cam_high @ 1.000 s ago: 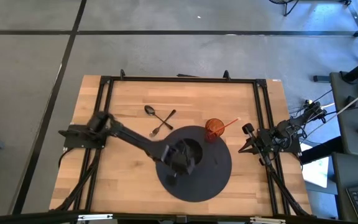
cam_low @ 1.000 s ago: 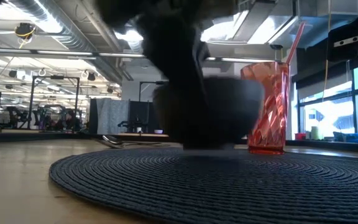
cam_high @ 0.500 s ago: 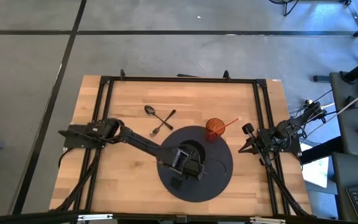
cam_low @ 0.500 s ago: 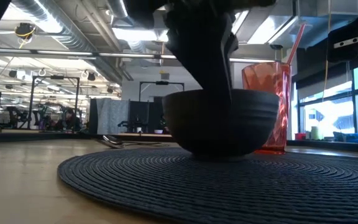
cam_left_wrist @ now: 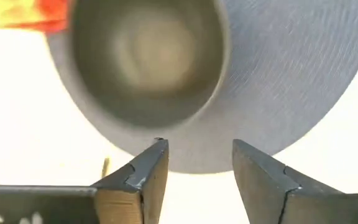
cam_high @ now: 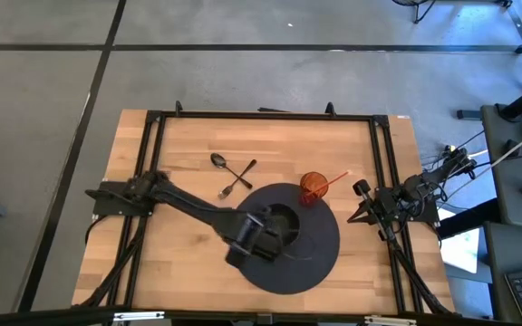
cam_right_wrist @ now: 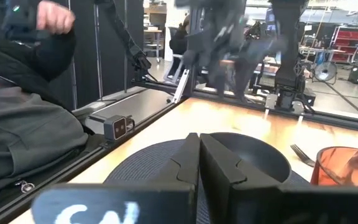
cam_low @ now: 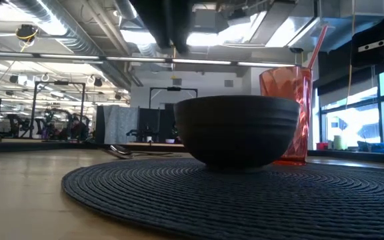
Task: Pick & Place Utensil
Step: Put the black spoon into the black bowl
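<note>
Having let go of the bowl (cam_high: 280,222) and drawn back, the left tool (cam_left_wrist: 194,163) gapes released; fork (cam_high: 236,179) and spoon (cam_high: 221,162) lie crossed diagonally.

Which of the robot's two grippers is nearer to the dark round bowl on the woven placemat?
Left. The left gripper hovers open just beside the dark round bowl, over the placemat. The right gripper waits shut at the table's right edge.

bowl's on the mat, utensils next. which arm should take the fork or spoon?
Left, likely. Its hand hangs open over the round dark woven mat, near the metal fork and metal spoon. The right hand sits shut at the table's far right edge.
</note>
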Tool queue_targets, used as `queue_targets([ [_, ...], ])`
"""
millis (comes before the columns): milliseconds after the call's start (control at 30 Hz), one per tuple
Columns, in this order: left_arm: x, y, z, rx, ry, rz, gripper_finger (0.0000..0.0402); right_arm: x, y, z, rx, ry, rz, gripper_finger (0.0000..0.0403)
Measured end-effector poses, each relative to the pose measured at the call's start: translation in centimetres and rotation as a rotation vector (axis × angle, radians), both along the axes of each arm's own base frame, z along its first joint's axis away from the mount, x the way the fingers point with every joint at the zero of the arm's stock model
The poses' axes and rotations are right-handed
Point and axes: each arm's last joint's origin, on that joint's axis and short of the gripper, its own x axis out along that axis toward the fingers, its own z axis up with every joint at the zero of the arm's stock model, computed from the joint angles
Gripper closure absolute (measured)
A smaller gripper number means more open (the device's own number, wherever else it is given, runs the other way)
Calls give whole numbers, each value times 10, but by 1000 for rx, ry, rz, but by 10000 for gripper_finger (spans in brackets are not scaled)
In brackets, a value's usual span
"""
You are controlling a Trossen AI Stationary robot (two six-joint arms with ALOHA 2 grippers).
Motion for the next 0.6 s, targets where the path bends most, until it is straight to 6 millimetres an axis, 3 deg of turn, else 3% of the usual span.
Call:
queue_targets([
  [167,-51,18,55,-15,-215,49,257,0,0,-2,-11,14,5,389],
  [267,-93,38,70,-27,-424,134,279,0,0,-2,-18,11,5,389],
  [400,-145,66,51,-33,-700,257,314,0,0,-1,-38,-4,3,389],
  [600,-197,102,-5,-2,-991,407,369,0,0,3,-65,-66,0,389],
])
